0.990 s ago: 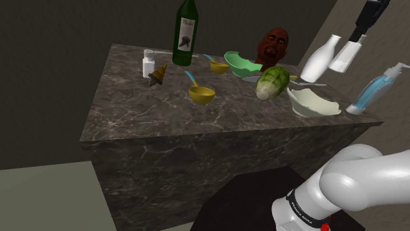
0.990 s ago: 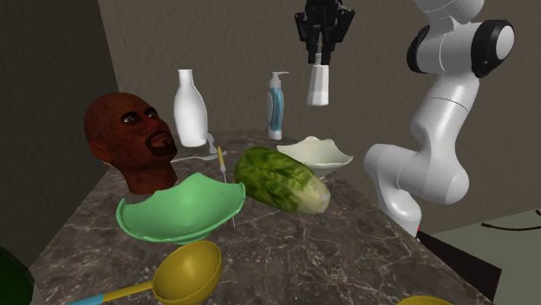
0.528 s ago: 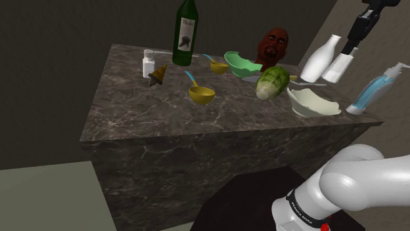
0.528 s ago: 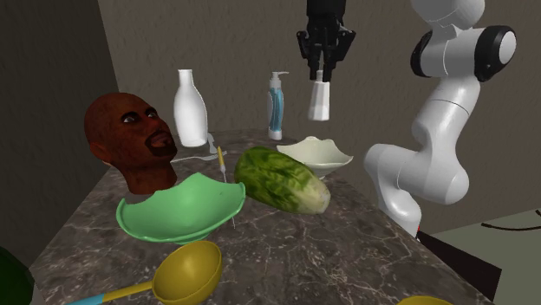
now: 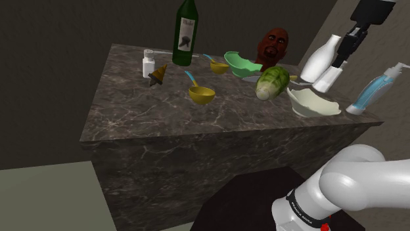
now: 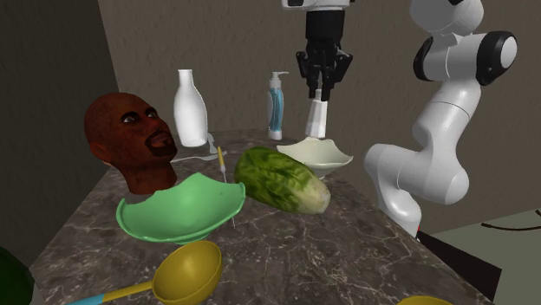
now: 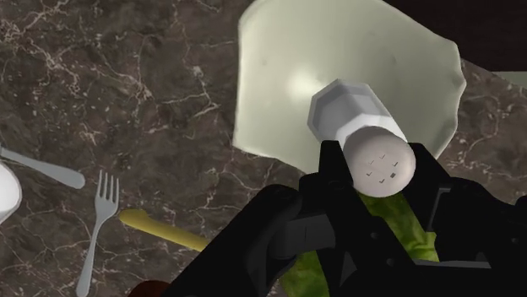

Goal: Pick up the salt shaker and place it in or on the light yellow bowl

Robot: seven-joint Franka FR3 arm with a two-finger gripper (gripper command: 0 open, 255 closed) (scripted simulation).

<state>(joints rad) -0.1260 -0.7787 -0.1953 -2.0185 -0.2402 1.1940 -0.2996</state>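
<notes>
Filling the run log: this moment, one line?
hand shut on white salt shaker | shaker hangs over pale yellow wavy-rimmed bowl | not yet released

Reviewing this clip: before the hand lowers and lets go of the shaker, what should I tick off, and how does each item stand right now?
1. Grip: ok. The hand is shut on the salt shaker near its cap.
2. Alignment: ok. In the wrist view the salt shaker's base sits over the inside of the light yellow bowl.
3. Orientation: ok. Base down, cap up, close to upright.
4. Landing spot: ok. The visible inside of the bowl is bare.
5. Contact with the bowl: cannot tell. The base looks level with the rim in the second exterior view.
6. Neighbours: ok. The lettuce and the pump bottle stand apart from the shaker's path down.
</notes>
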